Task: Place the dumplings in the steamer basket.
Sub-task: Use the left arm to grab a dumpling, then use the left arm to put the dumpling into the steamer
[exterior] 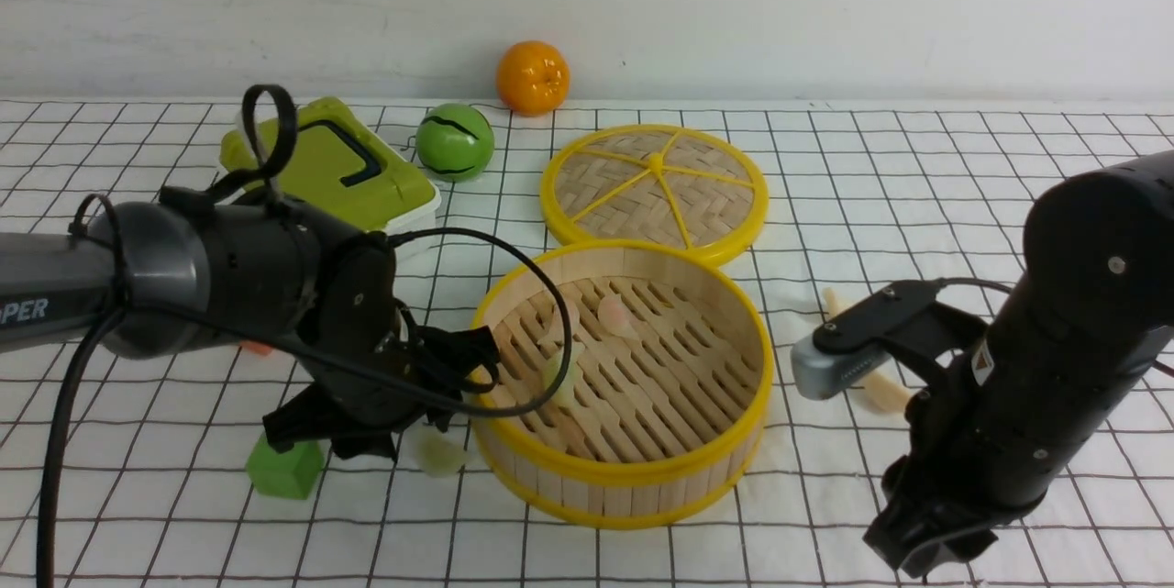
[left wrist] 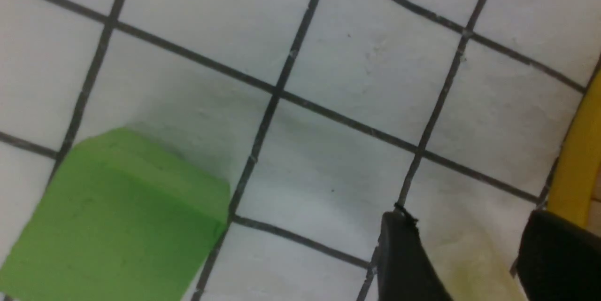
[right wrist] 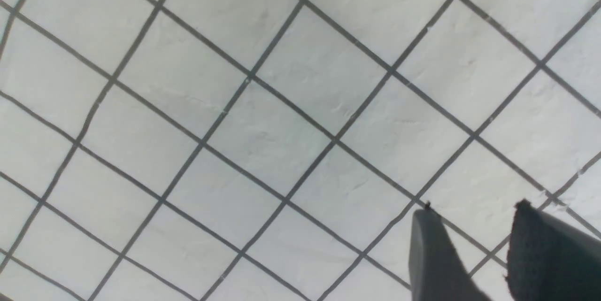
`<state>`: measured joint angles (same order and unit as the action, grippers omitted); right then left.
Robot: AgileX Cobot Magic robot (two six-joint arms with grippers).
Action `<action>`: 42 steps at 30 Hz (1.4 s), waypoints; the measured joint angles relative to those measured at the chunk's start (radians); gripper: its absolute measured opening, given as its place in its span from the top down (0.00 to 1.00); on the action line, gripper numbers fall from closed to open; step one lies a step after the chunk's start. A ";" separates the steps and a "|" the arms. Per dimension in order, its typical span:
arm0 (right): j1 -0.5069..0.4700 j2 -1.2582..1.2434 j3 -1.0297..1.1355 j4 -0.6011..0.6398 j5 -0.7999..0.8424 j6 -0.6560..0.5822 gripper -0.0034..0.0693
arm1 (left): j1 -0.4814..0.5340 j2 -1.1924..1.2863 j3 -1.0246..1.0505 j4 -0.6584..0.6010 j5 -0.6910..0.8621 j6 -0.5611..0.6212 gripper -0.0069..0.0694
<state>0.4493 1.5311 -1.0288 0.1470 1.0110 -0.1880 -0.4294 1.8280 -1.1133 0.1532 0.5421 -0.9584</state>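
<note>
Progress partial: several dumplings (exterior: 614, 315) lying in steamer basket (exterior: 642, 476); cream dumpling (exterior: 440, 455) sitting on counter (exterior: 917, 157) just beside basket, left fingers (left wrist: 404, 263) standing open around it; two more dumplings (exterior: 885, 386) waiting beside right arm (exterior: 1055, 368); right fingers (right wrist: 436, 258) hovering parted, empty.

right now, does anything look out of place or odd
Nothing spilled or damaged. One pale translucent dumpling lies on the checked cloth left of the round bamboo steamer basket; cream dumplings lie right of it.

The left pincer (left wrist: 467, 230) stands between green cube (left wrist: 117, 216) and steamer basket (left wrist: 577, 150).
</note>
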 joint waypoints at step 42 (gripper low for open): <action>0.000 -0.027 -0.032 -0.054 0.014 0.000 0.62 | -0.001 -0.091 -0.492 -0.119 0.336 0.620 0.84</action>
<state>0.4493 1.5041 -1.0608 0.0934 1.0251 -0.1881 -0.4304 1.7366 -1.6050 0.0343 0.8778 -0.3385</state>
